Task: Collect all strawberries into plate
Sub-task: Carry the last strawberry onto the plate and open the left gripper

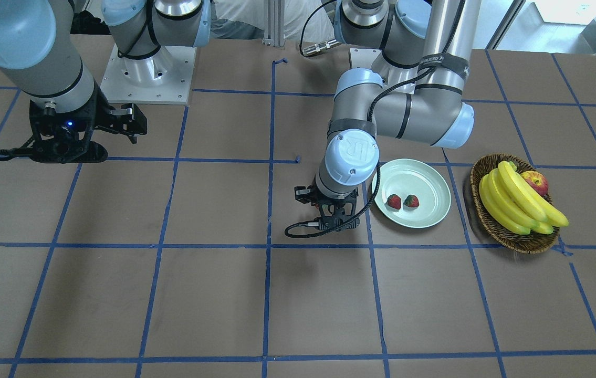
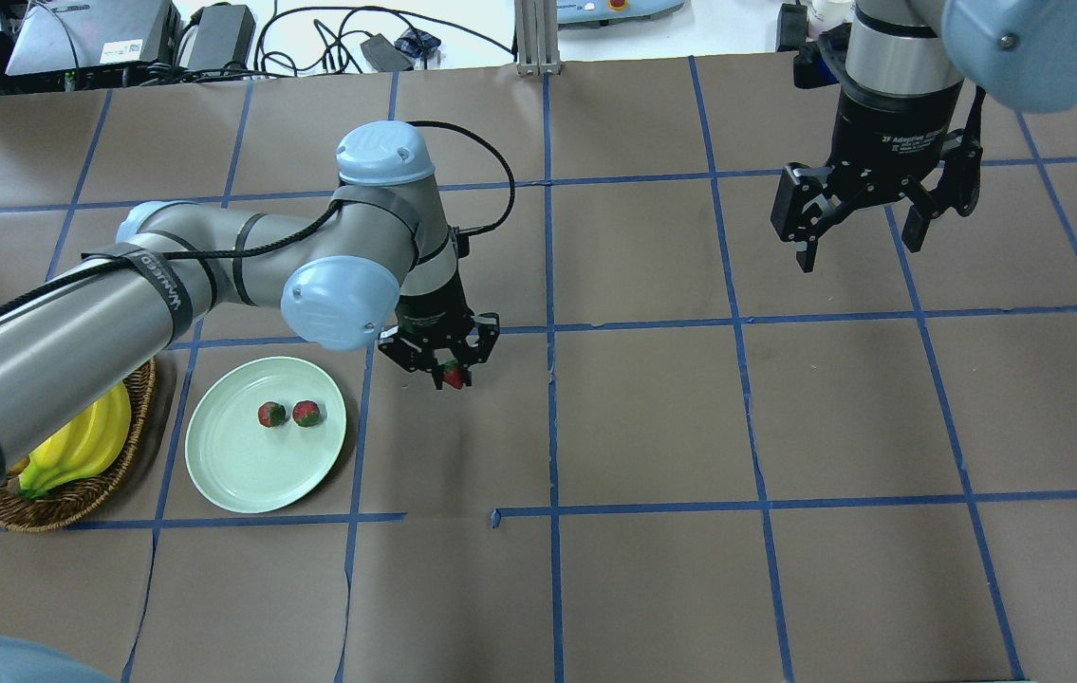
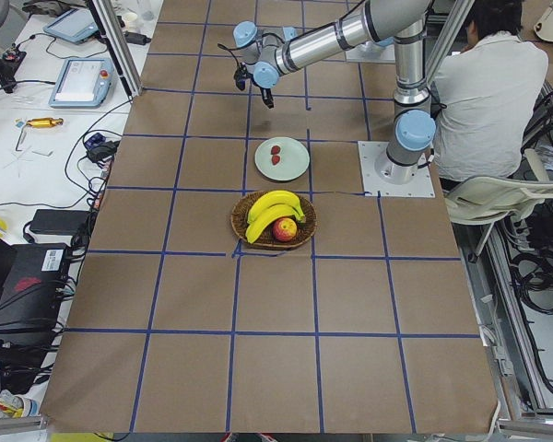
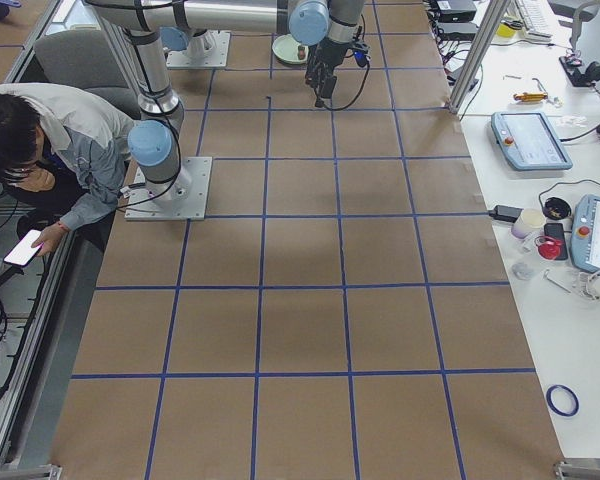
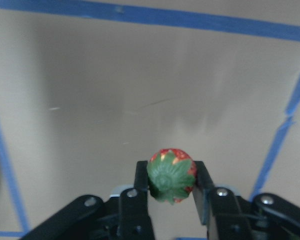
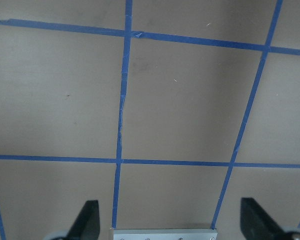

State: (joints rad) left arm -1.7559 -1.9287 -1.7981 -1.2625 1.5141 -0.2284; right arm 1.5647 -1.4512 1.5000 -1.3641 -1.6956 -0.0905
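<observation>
Now — strawberry upright, cap up

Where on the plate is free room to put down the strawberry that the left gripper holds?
Bare: the plate, its lower half in the overhead view and its side toward the basket. Crowded: just past its middle, where two strawberries lie side by side.

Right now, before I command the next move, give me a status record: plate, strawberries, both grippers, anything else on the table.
plate: holds two strawberries, side by side
left gripper: jaws shut on third strawberry, over bare table beside the plate
right gripper: jaws open, empty, far from the plate
left to do: third strawberry not yet in plate
other: basket holding bananas and apple
</observation>
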